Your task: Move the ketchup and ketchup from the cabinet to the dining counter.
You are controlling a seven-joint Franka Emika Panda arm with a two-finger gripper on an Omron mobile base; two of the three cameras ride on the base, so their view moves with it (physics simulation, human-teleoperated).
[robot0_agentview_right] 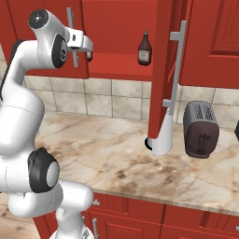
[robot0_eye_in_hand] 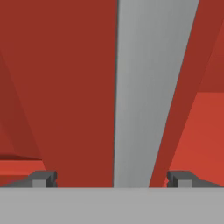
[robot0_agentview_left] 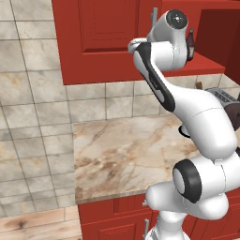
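Observation:
One ketchup (robot0_agentview_right: 144, 49), a small dark bottle with a pale label, stands upright on the red inner shelf of the open cabinet (robot0_agentview_right: 116, 70). From the left, a ketchup (robot0_agentview_left: 191, 43) peeks out behind my arm. My gripper (robot0_agentview_right: 87, 50) is raised to the left cabinet door, beside its silver handle (robot0_agentview_right: 70, 28). In the hand view the gripper (robot0_eye_in_hand: 112, 179) is open, its fingertips (robot0_eye_in_hand: 43, 178) wide apart, and the handle bar (robot0_eye_in_hand: 148, 87) runs up between them against the red door. Nothing is held. The dining counter is out of view.
The right cabinet door (robot0_agentview_right: 163, 70) stands swung out, edge-on, over the marbled worktop (robot0_agentview_right: 116, 154). Below it, partly hidden, is a white jug or kettle. A dark toaster (robot0_agentview_right: 200, 128) sits to the right. Tiled wall backs the worktop.

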